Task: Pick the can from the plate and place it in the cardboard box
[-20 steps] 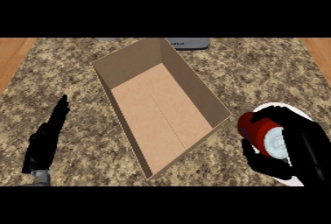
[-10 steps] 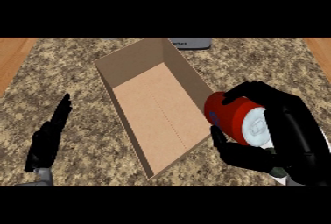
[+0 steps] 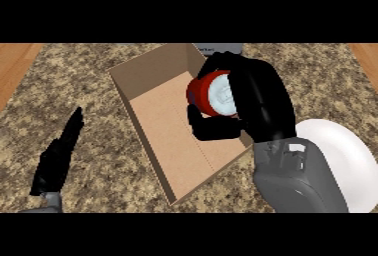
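No text, label, brand, number or sign can be read anywhere: the red can (image 3: pixel 210 95) has a blue marking that is not legible, and the cardboard box (image 3: pixel 159 127) and the white plate (image 3: pixel 343 160) show plain, unmarked surfaces.

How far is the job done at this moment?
Done: the can is off the plate. In hand: the right robot hand holds it over the box. Left: lowering it in and letting go. The left robot hand rests open.
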Controlling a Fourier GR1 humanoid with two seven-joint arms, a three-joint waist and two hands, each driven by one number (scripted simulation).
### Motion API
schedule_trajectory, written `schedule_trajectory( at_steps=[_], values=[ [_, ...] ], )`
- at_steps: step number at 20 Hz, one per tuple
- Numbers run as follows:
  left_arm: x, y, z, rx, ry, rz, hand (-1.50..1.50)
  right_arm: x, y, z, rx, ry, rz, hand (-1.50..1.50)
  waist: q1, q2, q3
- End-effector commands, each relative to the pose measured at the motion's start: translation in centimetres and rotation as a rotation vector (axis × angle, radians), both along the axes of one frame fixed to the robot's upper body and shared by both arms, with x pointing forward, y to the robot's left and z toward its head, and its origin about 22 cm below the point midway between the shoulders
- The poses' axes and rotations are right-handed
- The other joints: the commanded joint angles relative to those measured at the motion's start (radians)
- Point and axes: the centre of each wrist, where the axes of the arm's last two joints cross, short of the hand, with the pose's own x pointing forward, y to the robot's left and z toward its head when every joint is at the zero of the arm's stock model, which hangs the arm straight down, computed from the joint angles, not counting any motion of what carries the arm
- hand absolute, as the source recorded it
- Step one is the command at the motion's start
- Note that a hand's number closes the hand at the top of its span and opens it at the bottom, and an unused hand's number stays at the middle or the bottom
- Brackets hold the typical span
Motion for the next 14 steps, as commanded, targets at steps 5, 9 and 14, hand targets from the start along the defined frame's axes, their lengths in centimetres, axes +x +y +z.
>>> schedule_trajectory(
  at_steps=[5, 9, 14],
  values=[
    [0.6, -1.4, -0.2, 0.001, -0.005, 0.003, 0.00, 5.3, 4.8, -2.2, -0.064, 0.117, -0.001, 1.50, 0.006, 0.002, 0.000],
    [-0.5, -0.7, 0.7, 0.007, -0.010, -0.024, 0.00, 7.3, 6.6, -4.2, -0.088, 0.171, -0.029, 1.50, 0.016, 0.002, 0.000],
    [1.4, -0.9, 0.4, 0.007, -0.020, -0.020, 0.00, 9.7, 6.3, -7.8, -0.034, 0.278, -0.114, -1.50, 0.026, 0.008, 0.000]
  ],
)
